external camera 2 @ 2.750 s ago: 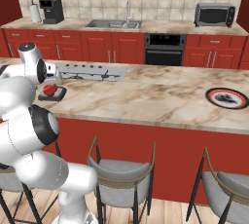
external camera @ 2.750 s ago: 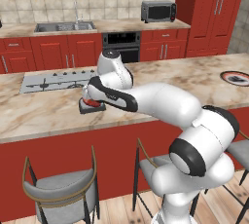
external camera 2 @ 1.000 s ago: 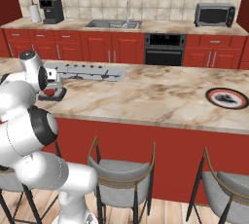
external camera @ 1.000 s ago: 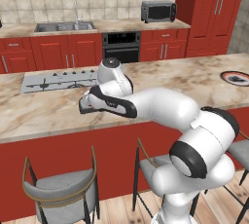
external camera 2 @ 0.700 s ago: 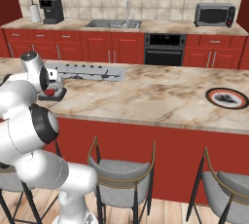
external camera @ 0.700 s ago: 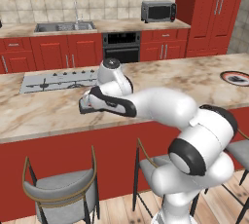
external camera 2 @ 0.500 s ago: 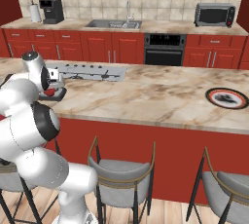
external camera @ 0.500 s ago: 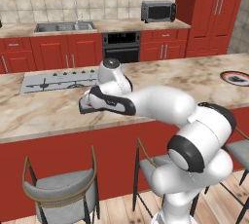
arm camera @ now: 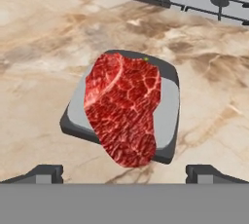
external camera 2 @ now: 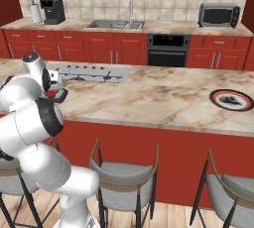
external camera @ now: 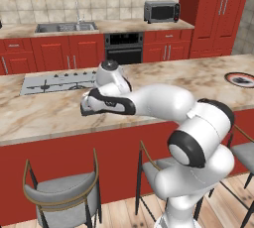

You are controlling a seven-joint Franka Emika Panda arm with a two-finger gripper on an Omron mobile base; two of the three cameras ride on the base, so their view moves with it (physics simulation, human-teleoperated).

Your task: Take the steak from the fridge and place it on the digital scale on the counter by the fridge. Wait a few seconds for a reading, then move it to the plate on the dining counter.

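Steak (arm camera: pixel 124 108): lies on the digital scale (arm camera: pixel 168 103), overhanging its near edge.
Gripper (arm camera: pixel 124 173): jaws apart, empty; we straddle the meat's middle before closing.

Kitchen: sink (external camera 2: pixel 115 24), likely oven (external camera 2: pixel 167 50)

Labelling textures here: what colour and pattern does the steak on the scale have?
Bright red with pale, whitish marbling veins; the steak shows best in the hand view.
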